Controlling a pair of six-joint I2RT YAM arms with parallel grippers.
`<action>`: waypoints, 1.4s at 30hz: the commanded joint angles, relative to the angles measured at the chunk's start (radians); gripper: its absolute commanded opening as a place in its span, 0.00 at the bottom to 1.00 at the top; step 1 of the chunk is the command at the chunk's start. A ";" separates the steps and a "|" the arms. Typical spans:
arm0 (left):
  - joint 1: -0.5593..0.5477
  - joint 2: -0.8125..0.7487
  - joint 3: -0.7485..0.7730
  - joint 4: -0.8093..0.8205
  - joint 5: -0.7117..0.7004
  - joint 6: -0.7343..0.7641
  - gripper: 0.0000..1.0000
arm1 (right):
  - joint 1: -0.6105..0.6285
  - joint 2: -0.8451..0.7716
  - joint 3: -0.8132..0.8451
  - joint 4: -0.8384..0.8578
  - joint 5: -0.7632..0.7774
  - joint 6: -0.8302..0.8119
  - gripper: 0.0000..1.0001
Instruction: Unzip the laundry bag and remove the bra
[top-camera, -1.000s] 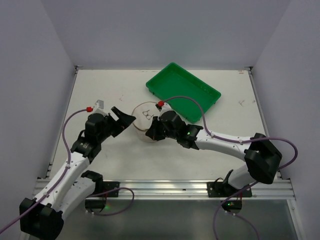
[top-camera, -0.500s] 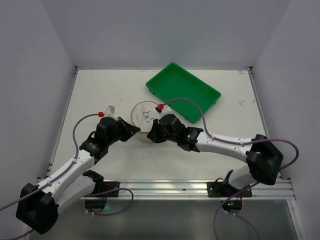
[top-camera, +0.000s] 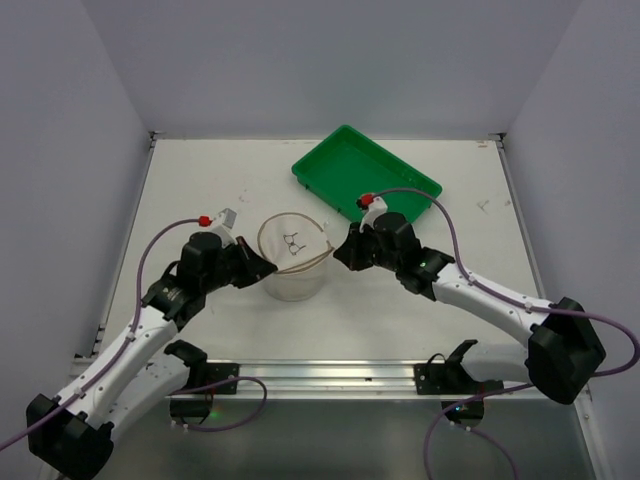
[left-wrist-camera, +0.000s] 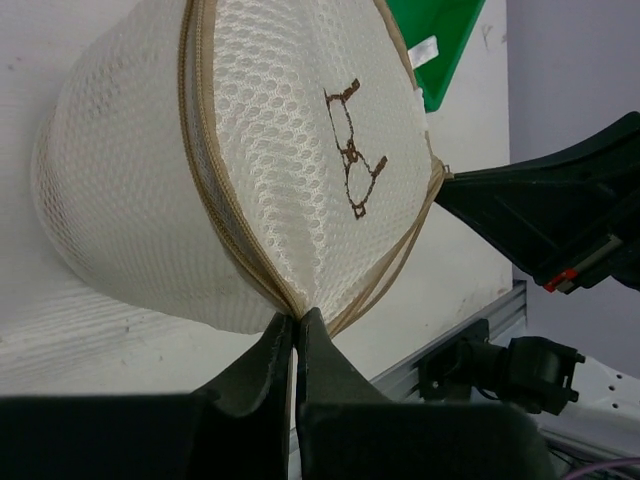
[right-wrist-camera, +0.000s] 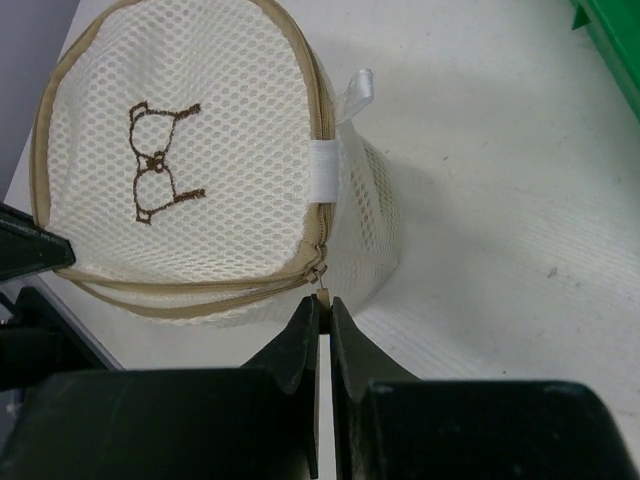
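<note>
The white mesh laundry bag stands mid-table with its flat face and small bra drawing turned up. My left gripper is at its left rim, shut on the beige zipper seam, pinching it between the fingertips. My right gripper is at the right rim. It is shut on the small beige zipper pull, just below the slider. The zipper along the rim looks slightly parted. No real bra shows through the mesh.
A green rectangular tray sits behind and right of the bag, close to the right arm's gripper. A metal rail runs along the near table edge. Grey walls close in the left, right and back sides.
My left gripper swung in from the left and shut on the bag's rim. The right gripper moved rightward with the zipper pull, and the bag now stands stretched between both grippers.
</note>
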 joint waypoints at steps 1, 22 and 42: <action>0.018 -0.058 0.063 -0.284 -0.109 0.135 0.00 | -0.062 0.021 0.029 -0.047 0.072 -0.097 0.00; 0.020 -0.008 0.195 -0.210 -0.321 0.147 0.80 | 0.199 -0.176 0.066 -0.266 0.127 -0.005 0.82; 0.026 0.333 0.348 -0.114 -0.292 0.264 0.45 | 0.198 -0.276 0.012 -0.257 0.191 0.016 0.82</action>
